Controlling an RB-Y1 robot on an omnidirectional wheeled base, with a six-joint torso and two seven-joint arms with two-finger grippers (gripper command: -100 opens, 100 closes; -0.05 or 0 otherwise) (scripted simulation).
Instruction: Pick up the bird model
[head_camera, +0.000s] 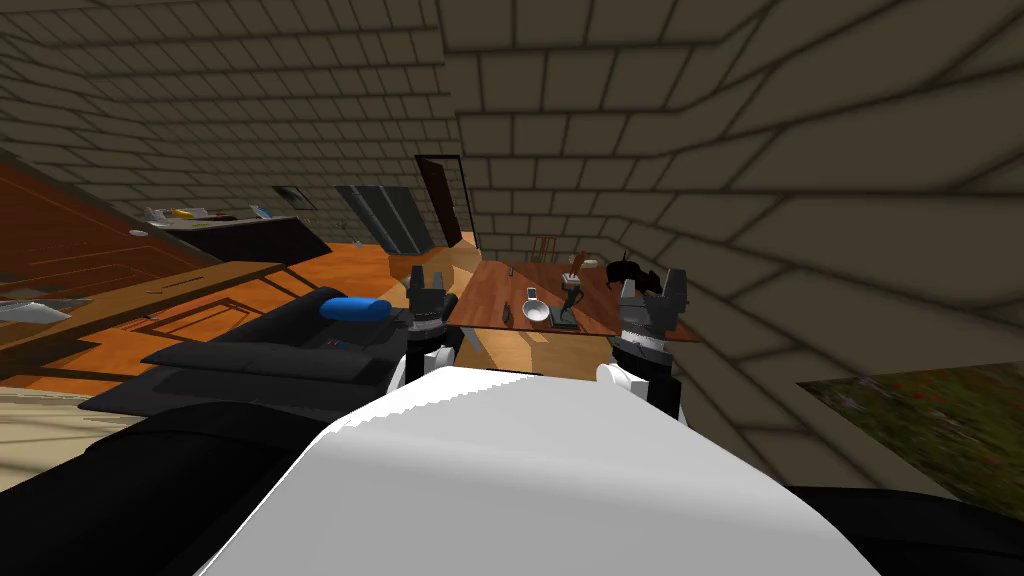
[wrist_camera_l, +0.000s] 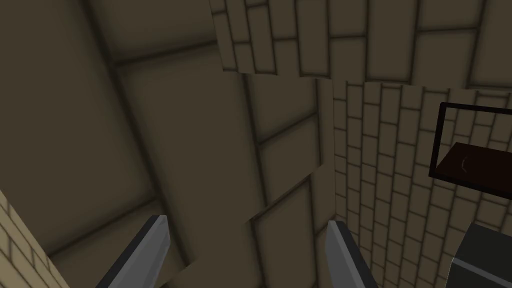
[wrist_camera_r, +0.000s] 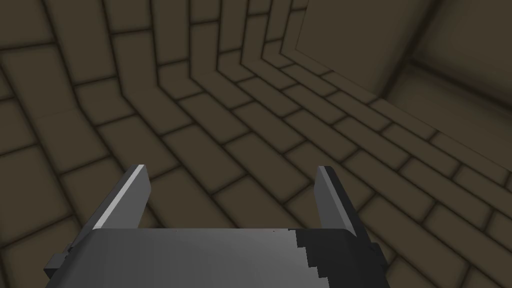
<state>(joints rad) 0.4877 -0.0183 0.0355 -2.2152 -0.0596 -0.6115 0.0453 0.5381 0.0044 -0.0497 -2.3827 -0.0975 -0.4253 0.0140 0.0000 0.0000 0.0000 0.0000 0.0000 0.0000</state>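
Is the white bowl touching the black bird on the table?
Apart. The head view shows the bowl near the table's front edge, and the bird farther back, with a small figure between them.

A home's living room: black sofa (head_camera: 260, 345) (blue cushion (head_camera: 355, 308) on it), wooden table (head_camera: 490, 295), brick walls (head_camera: 700, 150).

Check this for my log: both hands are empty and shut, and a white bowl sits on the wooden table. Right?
Not shut: the wrist views show the left hand and right hand empty but open. The white bowl does sit on the wooden table.
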